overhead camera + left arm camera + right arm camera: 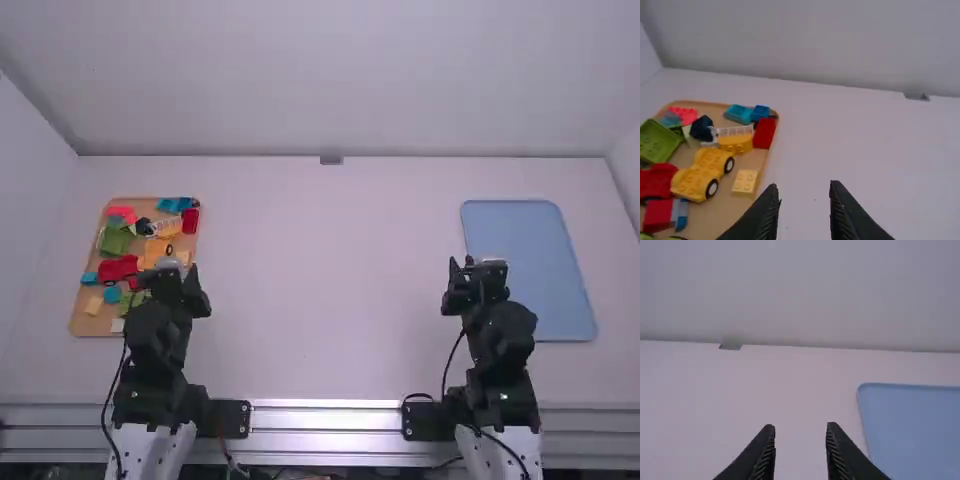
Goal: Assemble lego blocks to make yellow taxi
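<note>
While both arms stand low at the near side of the counter (320,290), the work of the taxi seems to be at its very beginning. The left pincer (805,185) is released, with its two fingers well apart and no block between them. The right pincer (800,426) is also released and holds nothing.

The blocks lie together in the brown tray (730,212), which is beside the left pincer, on its left and stretching farther ahead of it. Among them, to the left of this pincer and ahead, is the yellow wheeled base (699,175), lying apart from it. Nearer to the pincer there is a small yellow block (745,181), and farther beyond it a yellow curved block (735,143), with a red block (764,133) just beside. On the right of the right pincer, and reaching beyond it, lies the blue tray (530,265).

As I judge it, no building step is done: the yellow pieces are apart from one another. What is left is probably everything: to choose the fitting pieces, to bring out the base, to press the other blocks on it, and perhaps to put the finished taxi on the blue tray.
</note>
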Motion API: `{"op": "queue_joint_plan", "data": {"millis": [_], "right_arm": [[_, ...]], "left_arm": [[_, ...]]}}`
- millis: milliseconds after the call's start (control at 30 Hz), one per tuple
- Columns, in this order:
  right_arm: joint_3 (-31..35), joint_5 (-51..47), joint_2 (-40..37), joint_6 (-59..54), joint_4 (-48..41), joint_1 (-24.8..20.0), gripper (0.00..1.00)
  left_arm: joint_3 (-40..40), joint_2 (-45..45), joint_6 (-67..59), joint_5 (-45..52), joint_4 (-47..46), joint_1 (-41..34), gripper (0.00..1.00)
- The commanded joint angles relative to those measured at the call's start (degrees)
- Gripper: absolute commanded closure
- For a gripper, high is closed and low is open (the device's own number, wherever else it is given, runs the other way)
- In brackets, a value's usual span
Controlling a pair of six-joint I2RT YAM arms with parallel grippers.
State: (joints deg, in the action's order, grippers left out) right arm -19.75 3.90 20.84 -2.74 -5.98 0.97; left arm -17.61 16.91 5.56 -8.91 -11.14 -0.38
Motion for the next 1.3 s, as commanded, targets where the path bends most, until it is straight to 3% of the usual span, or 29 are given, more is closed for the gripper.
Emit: {"op": "queue_joint_plan", "data": {"millis": [0, 467, 567, 1167, 1200, 1267], "right_arm": [[-5.4, -0.2, 3.6, -0.8, -0.4, 1.0, 0.68], [-25.5, -3.1, 23.2, -10.9, -5.2, 7.6, 0.42], [-31.3, -3.0, 28.8, -10.6, -5.7, 9.3, 0.34], [-51.8, -2.3, 48.9, -5.9, -11.5, 10.0, 0.07], [-52.0, -1.8, 49.1, -6.1, -11.4, 10.0, 0.07], [-53.5, 8.1, 50.6, -17.1, -12.4, 10.1, 0.05]], "left_arm": [[-4.7, 2.6, 3.5, -3.4, -1.6, -0.4, 0.68], [-24.6, 17.9, 12.6, -11.0, -17.5, -0.8, 0.41], [-32.6, 22.3, 17.9, -13.4, -25.8, -0.9, 0.34], [-69.1, 46.1, 30.1, -23.1, -57.8, 0.9, 0.07], [-69.5, 46.4, 30.2, -23.1, -58.1, 1.0, 0.07], [-72.9, 49.6, 30.9, -23.7, -60.6, 3.6, 0.05]]}}
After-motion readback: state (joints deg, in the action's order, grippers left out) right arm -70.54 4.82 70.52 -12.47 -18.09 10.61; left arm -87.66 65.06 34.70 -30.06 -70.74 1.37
